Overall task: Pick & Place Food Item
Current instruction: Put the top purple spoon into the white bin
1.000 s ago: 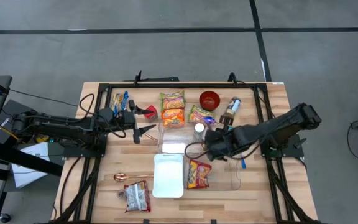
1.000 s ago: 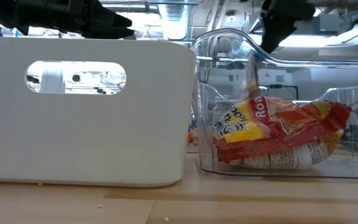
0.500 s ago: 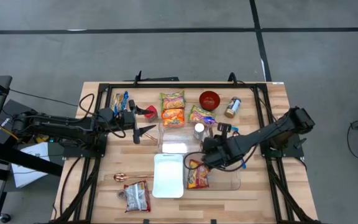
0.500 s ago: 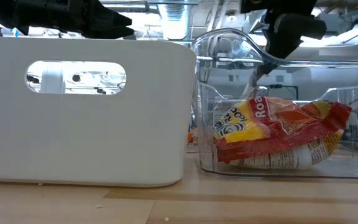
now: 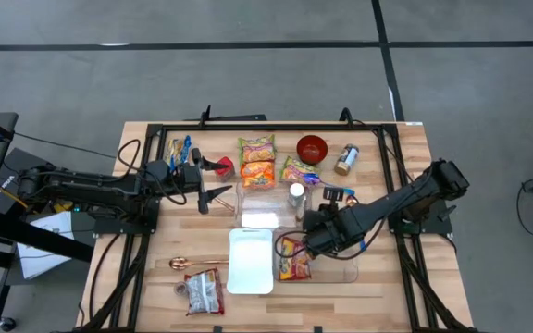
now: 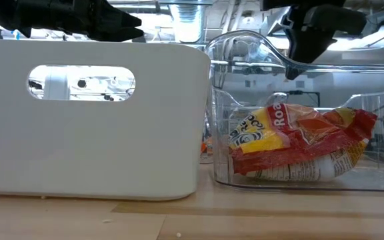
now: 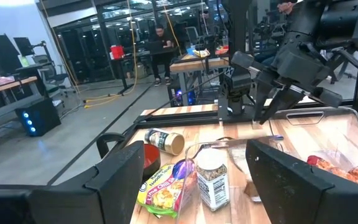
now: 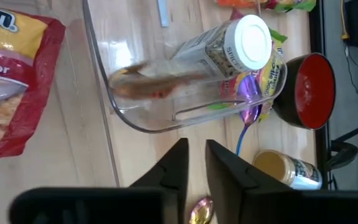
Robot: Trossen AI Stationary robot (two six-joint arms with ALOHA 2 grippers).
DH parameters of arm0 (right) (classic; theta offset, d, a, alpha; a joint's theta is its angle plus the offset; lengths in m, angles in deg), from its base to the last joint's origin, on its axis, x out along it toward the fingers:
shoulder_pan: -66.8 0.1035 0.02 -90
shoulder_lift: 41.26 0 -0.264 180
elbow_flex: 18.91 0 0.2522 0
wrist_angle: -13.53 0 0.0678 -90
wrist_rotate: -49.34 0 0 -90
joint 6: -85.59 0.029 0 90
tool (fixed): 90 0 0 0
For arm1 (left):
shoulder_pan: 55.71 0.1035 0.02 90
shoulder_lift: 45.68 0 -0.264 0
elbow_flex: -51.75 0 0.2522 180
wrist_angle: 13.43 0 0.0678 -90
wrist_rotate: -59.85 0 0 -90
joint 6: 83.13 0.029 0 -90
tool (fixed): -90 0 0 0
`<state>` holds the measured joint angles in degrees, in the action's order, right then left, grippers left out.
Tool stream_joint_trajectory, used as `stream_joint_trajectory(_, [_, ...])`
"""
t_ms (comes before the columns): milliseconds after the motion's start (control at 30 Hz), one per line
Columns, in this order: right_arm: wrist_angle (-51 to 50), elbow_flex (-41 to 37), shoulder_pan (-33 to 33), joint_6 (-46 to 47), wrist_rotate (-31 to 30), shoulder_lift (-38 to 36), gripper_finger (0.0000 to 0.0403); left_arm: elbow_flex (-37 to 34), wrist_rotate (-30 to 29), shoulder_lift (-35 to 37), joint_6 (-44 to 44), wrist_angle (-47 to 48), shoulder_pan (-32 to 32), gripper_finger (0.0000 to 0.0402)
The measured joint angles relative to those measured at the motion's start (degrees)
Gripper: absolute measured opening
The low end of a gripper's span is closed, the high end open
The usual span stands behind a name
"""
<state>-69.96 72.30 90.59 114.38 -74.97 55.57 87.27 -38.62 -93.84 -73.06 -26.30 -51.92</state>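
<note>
A red and yellow noodle packet [image 5: 294,259] lies flat on the floor of the clear bin [image 6: 379,113], which stands right of the white bin [image 5: 251,264]. My right gripper [image 5: 311,231] hangs over the clear bin's far end, pointing steeply down. Its fingers [image 8: 179,165] stand a narrow gap apart with nothing between them. A blurred brownish slender thing [image 8: 148,84] shows in a second clear bin beyond, apart from the fingers. My left gripper [image 5: 218,196] waits open and level at the table's left.
A seasoning jar [image 5: 296,194] stands just beyond the clear bin. A red bowl [image 5: 312,148], a lying jar [image 5: 346,159] and noodle packets [image 5: 257,162] sit along the far side. A snack bag [image 5: 204,291] and a spoon [image 5: 188,264] lie near left.
My right gripper has gone down and toward the table's near side, coming over the clear bin's far end. In the low view, the thin thing that hung under its fingers no longer hangs there.
</note>
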Motion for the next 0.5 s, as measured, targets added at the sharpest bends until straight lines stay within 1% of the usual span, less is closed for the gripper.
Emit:
stream_joint_trajectory(133, [-0.05, 0.0, -0.02, 0.16, 0.0, 0.0, 0.0084, 0.02, 0.02, 0.0, 0.0, 0.0, 0.0, 0.0273])
stream_joint_trajectory(233, [-0.94, 0.0, -0.1, 0.64, -0.44, 0.0, 0.0101, 0.0, 0.02, 0.0, 0.0, 0.02, 0.0, 0.0273])
stream_joint_trajectory(400, [-5.64, 0.0, -1.45, 4.95, -3.77, 0.0, 0.0112, 0.02, 0.02, 0.0, 0.0, 0.04, 0.02, 0.0273])
stream_joint_trajectory(500, [-8.65, 0.0, -2.95, 7.43, -4.57, 0.0, 0.0113, 0.01, 0.02, 0.0, 0.0, 0.09, 0.02, 0.0273])
